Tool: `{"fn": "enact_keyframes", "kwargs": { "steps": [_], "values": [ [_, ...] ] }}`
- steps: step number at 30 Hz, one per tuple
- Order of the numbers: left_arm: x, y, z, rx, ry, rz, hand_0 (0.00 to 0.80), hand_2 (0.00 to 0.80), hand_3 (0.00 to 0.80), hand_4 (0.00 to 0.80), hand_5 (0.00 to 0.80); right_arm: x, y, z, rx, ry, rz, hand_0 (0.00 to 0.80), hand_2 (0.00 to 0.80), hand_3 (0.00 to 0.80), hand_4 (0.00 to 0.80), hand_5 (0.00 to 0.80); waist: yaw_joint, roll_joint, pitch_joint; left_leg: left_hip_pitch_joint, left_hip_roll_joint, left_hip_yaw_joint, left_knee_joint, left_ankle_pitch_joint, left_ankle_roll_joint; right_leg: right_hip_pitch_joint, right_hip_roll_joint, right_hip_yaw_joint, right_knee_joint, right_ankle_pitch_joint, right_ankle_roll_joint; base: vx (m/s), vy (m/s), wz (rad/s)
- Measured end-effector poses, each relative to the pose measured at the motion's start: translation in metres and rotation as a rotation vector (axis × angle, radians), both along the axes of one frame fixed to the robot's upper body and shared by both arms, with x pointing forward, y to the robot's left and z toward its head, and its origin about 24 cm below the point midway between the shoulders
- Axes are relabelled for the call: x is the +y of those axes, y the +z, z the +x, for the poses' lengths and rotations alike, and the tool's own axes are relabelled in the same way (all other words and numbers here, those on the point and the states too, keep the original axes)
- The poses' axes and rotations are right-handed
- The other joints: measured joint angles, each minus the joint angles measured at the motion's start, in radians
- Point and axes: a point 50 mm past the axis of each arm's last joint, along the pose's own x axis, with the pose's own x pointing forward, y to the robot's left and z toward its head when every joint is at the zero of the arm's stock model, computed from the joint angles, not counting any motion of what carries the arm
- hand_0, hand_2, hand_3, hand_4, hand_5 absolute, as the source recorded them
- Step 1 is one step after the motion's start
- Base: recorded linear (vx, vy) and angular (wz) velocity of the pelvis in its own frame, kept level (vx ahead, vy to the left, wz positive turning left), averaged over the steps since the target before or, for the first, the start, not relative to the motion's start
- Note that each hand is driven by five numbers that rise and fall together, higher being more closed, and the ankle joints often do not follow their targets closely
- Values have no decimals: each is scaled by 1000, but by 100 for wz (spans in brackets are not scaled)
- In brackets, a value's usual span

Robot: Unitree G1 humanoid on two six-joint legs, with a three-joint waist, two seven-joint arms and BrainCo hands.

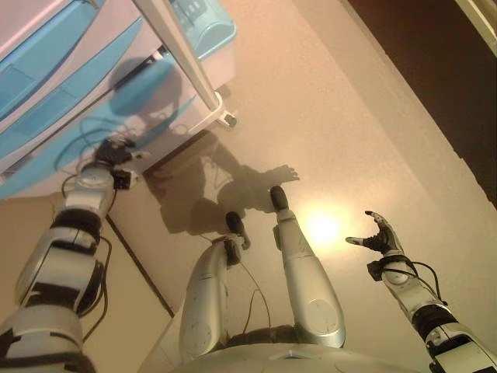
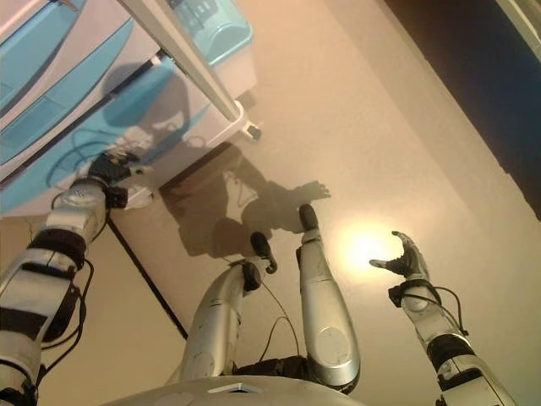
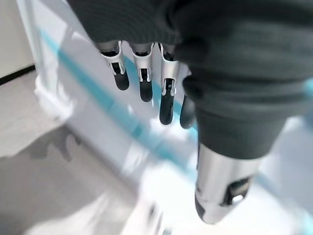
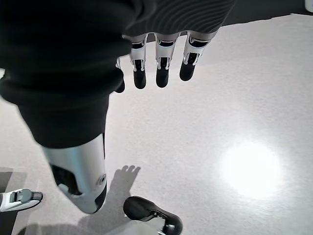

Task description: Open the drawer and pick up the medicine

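Straight fingers of the left hand [image 3: 146, 73] hang apart just before the blue-fronted drawer cabinet [image 1: 70, 85], drawers running crosswise; right hand [image 1: 380, 235] splayed, well away; medicine unseen.

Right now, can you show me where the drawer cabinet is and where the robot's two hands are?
Drawer cabinet [image 1: 70, 85], left eye view, blue drawer front.
Left hand [image 1: 112, 151], left eye view, back of hand.
Right hand [image 1: 380, 237], left eye view, palm.

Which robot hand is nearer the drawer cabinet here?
Left. The left robot hand is up against the blue-and-white cabinet, fingers relaxed. The right robot hand hangs open over bare floor, far off to the other side.
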Motion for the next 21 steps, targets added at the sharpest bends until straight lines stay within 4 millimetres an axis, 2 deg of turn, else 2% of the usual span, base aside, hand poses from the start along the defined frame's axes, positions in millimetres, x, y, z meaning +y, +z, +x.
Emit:
{"fn": "enact_keyframes", "kwargs": {
  "steps": [3,6,10,13,17,19,21],
  "values": [
    [5,-3,-5,-77,174,-76,0,0,0,0,0,5,-4,-2,10,21,-7,0,0,0,0,0,-8,-9,0,-6,3,-5,24,-12,-1,-7,11,12,12,-4,5,0,-29,-16],
    [12,6,-8,-160,307,-114,0,0,0,0,0,6,-4,-2,10,24,-5,0,0,0,0,0,-7,-16,-2,-17,3,-27,42,-16,-1,-8,20,9,11,-4,5,-3,-14,-4],
    [15,17,-7,-208,341,-108,0,0,0,0,0,7,-4,-1,10,26,-3,0,0,0,0,0,-3,-20,-1,-35,2,-55,53,-15,1,-8,25,-5,-7,-4,5,-17,-52,0],
    [13,18,-5,-224,288,-137,0,0,0,0,0,13,-7,-2,11,30,16,0,0,0,0,0,-3,-29,-2,-36,4,-61,50,-6,5,-5,17,-14,-7,0,11,-94,-149,8],
    [3,20,1,-281,72,-199,0,0,0,0,0,26,-12,0,21,51,61,0,0,0,0,0,18,-40,1,-32,-1,-76,34,3,4,9,13,-21,-22,4,9,-34,-124,13],
    [-7,12,-1,-299,-69,-236,0,0,0,0,0,31,-15,-1,41,63,90,0,0,0,0,0,20,-45,4,4,-10,-91,15,4,2,50,4,-30,-33,11,4,6,-152,29],
    [-17,-5,-6,-286,-183,-273,0,0,0,0,0,36,-20,-2,69,77,124,0,0,0,0,0,23,-45,4,68,-21,-107,-34,18,-4,116,-10,-50,-64,16,-1,38,-177,28]
  ]
}}
